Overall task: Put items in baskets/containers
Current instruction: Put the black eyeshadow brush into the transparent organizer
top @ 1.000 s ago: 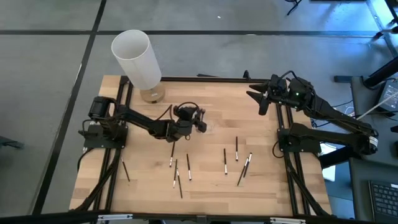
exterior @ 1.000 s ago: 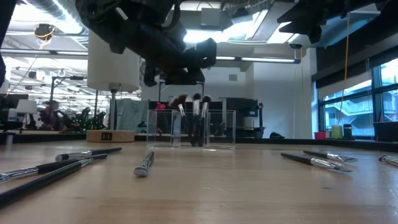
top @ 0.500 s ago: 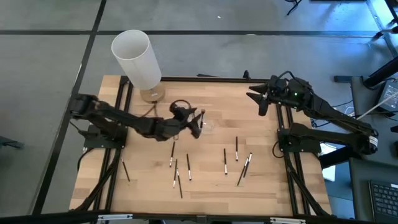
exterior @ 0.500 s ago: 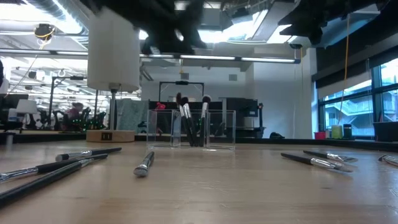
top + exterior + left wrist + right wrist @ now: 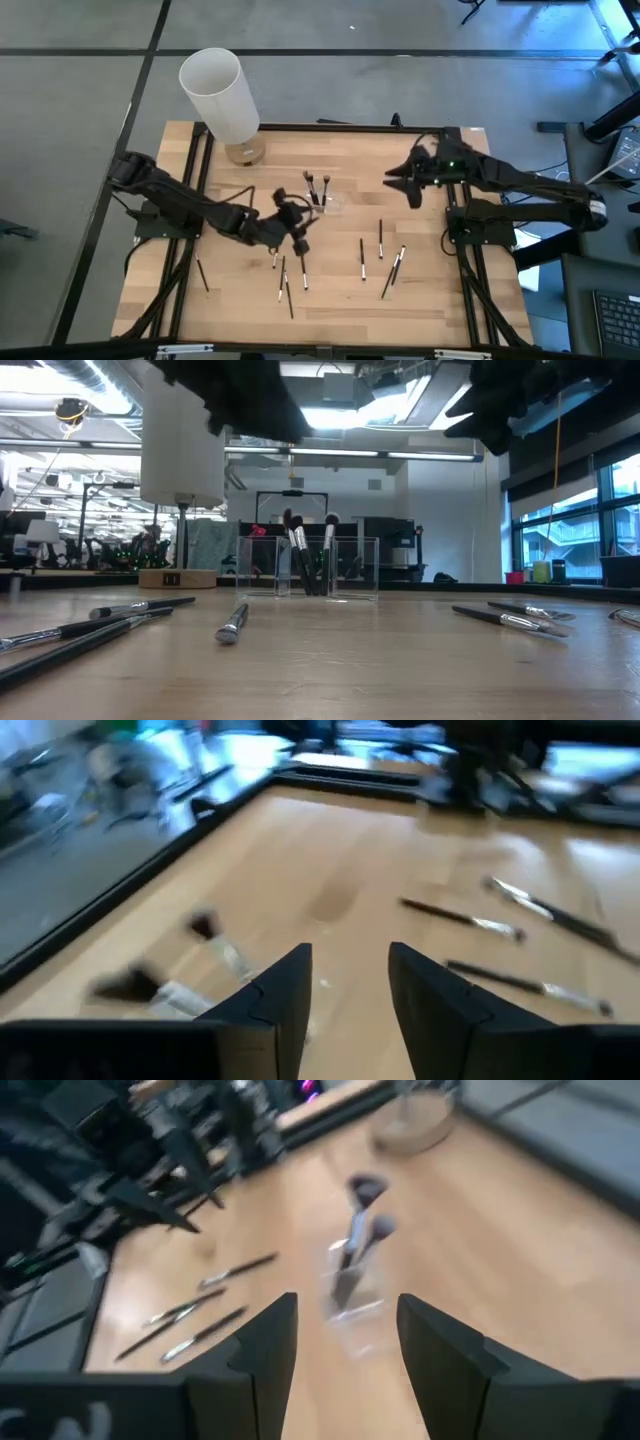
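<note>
Three brushes [image 5: 305, 550] stand upright in the clear organizer [image 5: 350, 570] near the counter's [image 5: 430, 300] far middle; the rest lie scattered nearer the front. The left claw [image 5: 298, 240] hangs empty, fingers apart, above a loose stick [image 5: 278, 255], so a fresh pick seems in hand: lower and close. The right claw [image 5: 395, 180] hovers wide, empty, right of the organizer.

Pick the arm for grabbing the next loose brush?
Left, probably. The left gripper hovers open and empty right above the loose brushes. The right gripper, also open, hangs well right of the clear organizer, higher up.
</note>
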Tool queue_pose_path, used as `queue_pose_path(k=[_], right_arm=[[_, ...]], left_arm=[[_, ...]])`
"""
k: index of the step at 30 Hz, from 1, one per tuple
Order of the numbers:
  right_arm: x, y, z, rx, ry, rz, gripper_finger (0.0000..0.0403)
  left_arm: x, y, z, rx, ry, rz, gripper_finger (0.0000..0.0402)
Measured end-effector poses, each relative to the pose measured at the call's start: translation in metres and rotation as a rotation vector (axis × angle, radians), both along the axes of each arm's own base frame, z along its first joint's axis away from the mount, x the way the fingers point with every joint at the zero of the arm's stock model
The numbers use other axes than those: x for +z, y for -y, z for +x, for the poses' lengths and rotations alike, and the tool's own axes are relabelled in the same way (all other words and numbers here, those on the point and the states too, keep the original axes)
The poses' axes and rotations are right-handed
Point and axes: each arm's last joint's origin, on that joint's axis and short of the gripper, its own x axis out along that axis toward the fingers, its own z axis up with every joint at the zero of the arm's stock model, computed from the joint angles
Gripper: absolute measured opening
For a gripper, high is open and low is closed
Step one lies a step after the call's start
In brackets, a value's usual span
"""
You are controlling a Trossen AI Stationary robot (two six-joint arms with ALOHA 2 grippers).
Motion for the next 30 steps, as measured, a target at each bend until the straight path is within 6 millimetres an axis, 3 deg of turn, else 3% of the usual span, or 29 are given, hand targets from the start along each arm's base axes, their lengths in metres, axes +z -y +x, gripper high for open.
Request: queue_pose_path(k=[4, 8, 15, 18, 24, 30], right_arm=[[-0.003, -0.018, 0.004, 0.069, -0.020, -0.003, 0.0171], [-0.016, -0.031, -0.001, 0.136, -0.169, 0.014, 0.0171], [-0.038, -0.044, -0.015, 0.194, -0.472, 0.070, 0.0171], [-0.049, -0.053, -0.008, 0.297, -0.556, 0.051, 0.0171], [-0.076, -0.077, 0.020, 0.519, -0.694, -0.089, 0.0171], [-0.113, -0.090, 0.046, 0.661, -0.898, -0.132, 0.0171]], left_arm=[[-0.006, -0.007, 0.028, -0.143, -0.063, -0.009, 0.0130], [-0.010, -0.018, 0.054, -0.221, -0.255, -0.008, 0.0129], [-0.023, -0.014, 0.095, -0.377, -0.431, 0.291, 0.0129], [-0.025, -0.015, 0.104, -0.269, -0.443, 0.355, 0.0129], [-0.015, -0.014, 0.098, -0.040, -0.415, 0.399, 0.0129], [0.026, -0.011, 0.079, 0.279, -0.302, 0.510, 0.0129]])
